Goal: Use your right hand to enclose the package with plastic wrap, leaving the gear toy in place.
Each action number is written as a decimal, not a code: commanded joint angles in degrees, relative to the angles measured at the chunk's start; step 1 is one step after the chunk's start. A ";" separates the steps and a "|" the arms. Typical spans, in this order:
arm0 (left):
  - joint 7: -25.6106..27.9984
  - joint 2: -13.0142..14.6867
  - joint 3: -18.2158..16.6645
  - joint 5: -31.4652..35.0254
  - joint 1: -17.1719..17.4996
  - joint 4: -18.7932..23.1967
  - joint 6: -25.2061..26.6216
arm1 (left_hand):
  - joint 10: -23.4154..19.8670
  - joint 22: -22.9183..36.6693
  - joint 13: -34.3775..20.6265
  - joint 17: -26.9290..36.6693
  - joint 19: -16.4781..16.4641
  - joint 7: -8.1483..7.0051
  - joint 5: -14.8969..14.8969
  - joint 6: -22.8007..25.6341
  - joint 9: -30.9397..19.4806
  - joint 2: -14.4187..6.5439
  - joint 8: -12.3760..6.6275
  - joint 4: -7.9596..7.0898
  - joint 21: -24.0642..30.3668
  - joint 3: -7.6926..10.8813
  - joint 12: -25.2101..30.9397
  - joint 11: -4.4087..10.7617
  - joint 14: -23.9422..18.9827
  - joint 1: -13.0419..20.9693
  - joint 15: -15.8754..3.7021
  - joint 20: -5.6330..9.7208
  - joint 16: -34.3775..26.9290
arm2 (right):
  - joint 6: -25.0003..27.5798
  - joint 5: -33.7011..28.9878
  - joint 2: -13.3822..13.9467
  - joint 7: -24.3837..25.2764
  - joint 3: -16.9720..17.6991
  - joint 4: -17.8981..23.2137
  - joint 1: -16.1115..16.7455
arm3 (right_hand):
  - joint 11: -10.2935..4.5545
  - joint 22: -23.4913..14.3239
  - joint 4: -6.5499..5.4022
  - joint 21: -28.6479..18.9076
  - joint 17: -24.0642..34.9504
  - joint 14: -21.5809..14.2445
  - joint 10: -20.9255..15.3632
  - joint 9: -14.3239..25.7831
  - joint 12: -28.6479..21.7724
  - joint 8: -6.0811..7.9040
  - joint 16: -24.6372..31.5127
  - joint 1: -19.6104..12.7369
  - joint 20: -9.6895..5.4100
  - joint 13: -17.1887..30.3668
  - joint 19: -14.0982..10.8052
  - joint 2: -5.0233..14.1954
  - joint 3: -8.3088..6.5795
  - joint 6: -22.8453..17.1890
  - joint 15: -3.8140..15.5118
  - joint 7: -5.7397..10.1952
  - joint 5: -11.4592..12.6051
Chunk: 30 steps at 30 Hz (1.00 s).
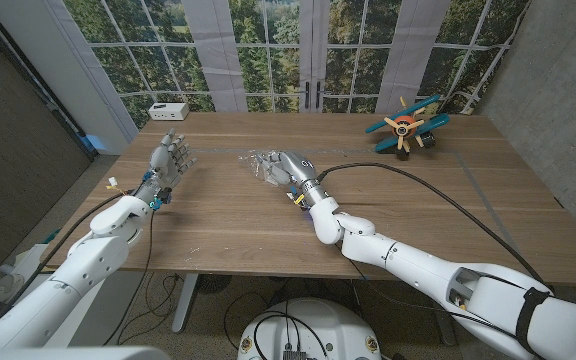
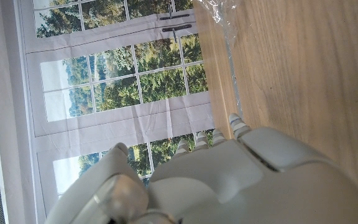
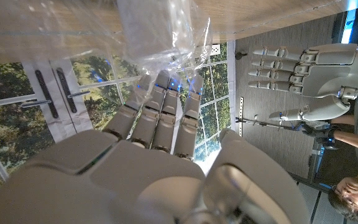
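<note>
Clear plastic wrap [image 1: 266, 160] is crumpled at the right hand's fingers near mid-table; fingers [image 3: 160, 112] reach into the film, but whether they grip it I cannot tell. Package hidden under wrap, no readable labels. Left hand [image 1: 171, 157] stands on edge, fingers apart, holding nothing. Toy plane [image 1: 406, 125] far right, white box [image 1: 168, 110] at far edge of wooden table [image 1: 448, 190]. Right wrist view adds a person [image 3: 353, 193] at the edge.
</note>
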<state>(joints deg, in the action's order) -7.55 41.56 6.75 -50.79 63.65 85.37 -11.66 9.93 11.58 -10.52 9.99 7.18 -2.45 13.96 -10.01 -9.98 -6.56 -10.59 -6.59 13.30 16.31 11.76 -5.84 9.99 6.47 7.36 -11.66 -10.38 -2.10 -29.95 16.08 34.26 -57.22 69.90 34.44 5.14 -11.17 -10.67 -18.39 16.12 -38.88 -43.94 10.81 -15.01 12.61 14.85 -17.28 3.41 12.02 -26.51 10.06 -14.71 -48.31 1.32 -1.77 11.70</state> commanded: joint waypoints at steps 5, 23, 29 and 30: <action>0.03 -0.01 0.34 0.20 -0.44 -0.09 0.20 | 4.71 0.20 -0.26 0.15 -0.32 -0.36 -0.12 -3.95 -0.23 -0.26 0.02 0.16 0.16 0.30 -0.07 -0.46 3.16 0.60 -0.27 -0.14 -0.21 | 6.12 0.42 1.02 -8.96 -1.07 1.82 -1.17 | 1.16 -0.16 0.50 0.00 -0.22 -0.35 -0.07 0.08 0.64 0.03 0.15 1.36 0.80 0.09 -0.56 0.26 -0.08 -1.29 -1.52 -0.69 0.62; -0.16 -0.11 0.25 -0.02 0.14 0.12 -0.08 | 4.65 0.21 -0.26 0.15 -0.32 -0.36 -0.23 -3.85 -0.23 -0.22 -0.05 0.23 0.15 0.38 -0.05 -0.34 3.02 0.70 -0.29 -0.17 -0.25 | 0.67 0.14 2.11 -3.36 0.21 3.95 0.39 | -0.56 0.03 2.35 0.80 -0.76 1.10 3.11 0.18 2.79 -0.98 -0.80 1.26 1.57 0.08 0.79 0.27 -2.70 -0.01 -0.29 1.07 1.21; -0.30 -0.05 0.20 -0.08 0.51 0.40 -0.20 | 4.65 0.21 -0.26 0.16 -0.30 -0.36 -0.28 -3.83 -0.23 -0.21 -0.05 0.24 0.14 0.41 -0.05 -0.36 2.88 0.72 -0.17 -0.24 -0.29 | 1.23 -2.60 2.16 -0.33 0.21 5.31 1.01 | -2.74 0.11 9.27 2.19 -0.24 5.81 9.13 0.28 4.30 -1.92 -1.48 -6.00 2.52 0.30 3.36 -0.27 -7.58 4.86 0.87 4.13 1.13; -0.14 -0.08 0.12 -0.12 0.69 0.55 -0.26 | 4.64 0.21 -0.26 0.16 -0.29 -0.35 -0.28 -3.81 -0.23 -0.21 -0.06 0.24 0.13 0.41 -0.04 -0.32 2.85 0.73 -0.11 -0.26 -0.29 | 1.53 -3.07 2.21 -0.15 0.13 5.57 1.09 | -3.00 0.12 11.31 2.42 -0.20 6.61 10.47 0.28 4.39 -2.13 -1.52 -7.86 2.73 0.32 3.69 -0.75 -8.43 6.46 1.01 5.06 0.86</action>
<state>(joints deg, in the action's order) -7.59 41.47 6.99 -50.72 63.69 85.45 -11.67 9.93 11.58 -10.52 9.99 7.18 -2.44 13.74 -10.01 -9.98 -6.57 -10.59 -6.60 13.30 16.30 11.76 -5.84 9.99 6.46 7.36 -11.66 -10.38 0.49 -30.01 18.13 28.85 -57.70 73.47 34.37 2.96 -10.92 -2.84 -16.34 15.85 -33.89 -35.70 10.79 -10.98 10.78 13.52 -21.68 5.87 12.13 -23.58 9.93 -21.33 -44.28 1.98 1.98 12.53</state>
